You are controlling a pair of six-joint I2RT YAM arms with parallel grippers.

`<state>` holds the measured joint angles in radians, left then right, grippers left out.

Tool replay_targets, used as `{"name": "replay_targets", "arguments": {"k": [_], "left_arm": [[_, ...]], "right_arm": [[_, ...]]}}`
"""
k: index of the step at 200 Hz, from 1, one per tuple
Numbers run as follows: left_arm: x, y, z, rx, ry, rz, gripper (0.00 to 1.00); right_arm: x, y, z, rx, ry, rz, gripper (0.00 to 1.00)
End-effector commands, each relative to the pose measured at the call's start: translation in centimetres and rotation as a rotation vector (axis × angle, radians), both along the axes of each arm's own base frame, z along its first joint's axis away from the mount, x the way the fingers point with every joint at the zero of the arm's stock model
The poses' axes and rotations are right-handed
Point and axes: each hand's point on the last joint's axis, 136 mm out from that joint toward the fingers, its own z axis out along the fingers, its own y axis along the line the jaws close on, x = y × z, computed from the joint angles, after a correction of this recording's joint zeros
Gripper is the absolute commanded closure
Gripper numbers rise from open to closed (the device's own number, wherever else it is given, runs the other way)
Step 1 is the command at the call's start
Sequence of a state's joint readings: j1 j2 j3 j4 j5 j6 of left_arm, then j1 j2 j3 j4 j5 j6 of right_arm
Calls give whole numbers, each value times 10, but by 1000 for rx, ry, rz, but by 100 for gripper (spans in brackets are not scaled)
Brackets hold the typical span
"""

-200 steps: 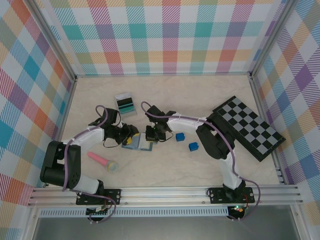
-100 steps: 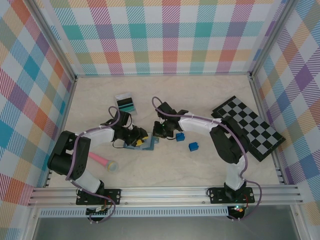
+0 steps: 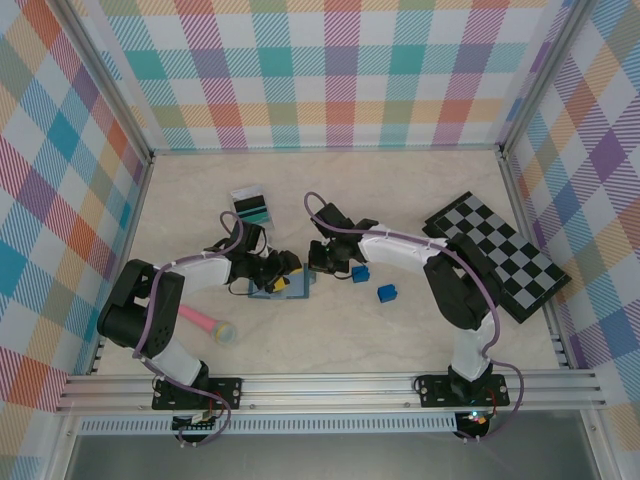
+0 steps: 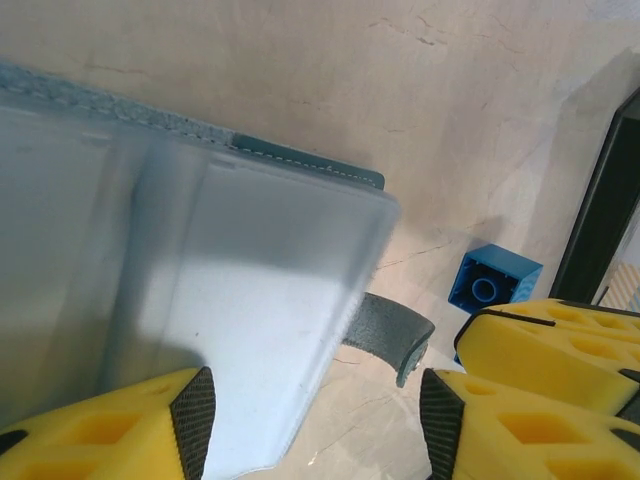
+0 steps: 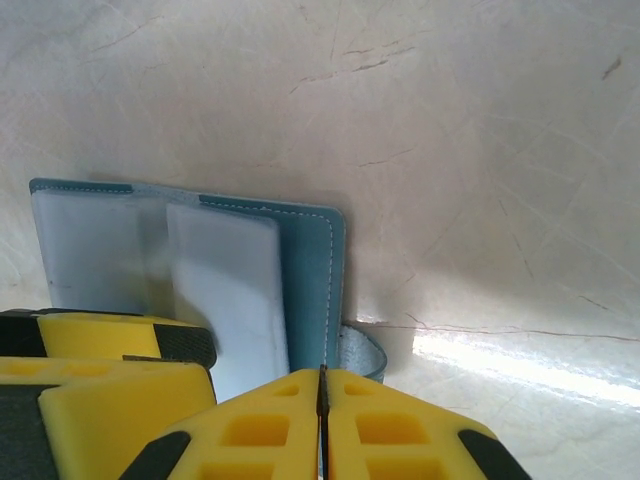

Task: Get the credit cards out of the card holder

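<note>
The card holder (image 3: 291, 291) lies open on the table, slate-blue with pale frosted pockets (image 5: 222, 290) inside. I cannot make out the credit cards through those pockets. My left gripper (image 3: 279, 270) is open, its pads (image 4: 193, 420) straddling the holder's (image 4: 200, 270) corner and its strap tab (image 4: 392, 337). The right gripper (image 3: 314, 266) is shut, tips (image 5: 322, 392) above the blue cover's edge (image 5: 312, 270), nothing visibly between them. A left finger (image 5: 110, 345) shows beside it.
Two blue cubes (image 3: 360, 272) (image 3: 386, 293) sit just right of the grippers; one cube (image 4: 493, 281) is close to my right fingers. A checkerboard (image 3: 497, 255) lies at right, a pink tool (image 3: 205, 322) at front left, a striped teal item (image 3: 250, 208) behind.
My left gripper has opened wider over the holder's corner. Since a second ago both grippers and the holder have shifted slightly right; the right one stays shut.
</note>
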<state>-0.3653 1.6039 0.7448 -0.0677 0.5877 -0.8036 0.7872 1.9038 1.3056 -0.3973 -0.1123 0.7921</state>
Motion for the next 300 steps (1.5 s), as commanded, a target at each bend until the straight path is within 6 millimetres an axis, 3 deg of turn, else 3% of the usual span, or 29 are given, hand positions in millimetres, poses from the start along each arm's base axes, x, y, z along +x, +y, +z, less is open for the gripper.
{"name": "replay_targets", "arguments": {"k": [1,24,70,108,156,188,215,249,300], "left_arm": [[-1,0,1,14,-6,-9,41],[2,18,5,111,-29,11,54],[-1,26,2,134,-8,12,77],[-5,30,-2,147,13,12,85],[-10,56,24,209,-11,61,86],[-16,88,36,292,-18,108,78],[-18,106,36,304,-2,153,54],[-15,101,29,255,20,149,44],[-15,94,14,216,59,139,40]], "right_arm": [[-1,1,13,10,-33,21,90],[-5,9,15,44,-30,51,90],[-15,36,20,85,-27,122,92],[-22,47,12,62,11,136,92],[-22,49,-14,5,85,126,92],[-23,47,-30,-32,125,123,93],[-22,46,-35,-50,128,122,93],[-23,44,-40,-65,132,123,93],[-23,41,-45,-77,140,120,93]]}}
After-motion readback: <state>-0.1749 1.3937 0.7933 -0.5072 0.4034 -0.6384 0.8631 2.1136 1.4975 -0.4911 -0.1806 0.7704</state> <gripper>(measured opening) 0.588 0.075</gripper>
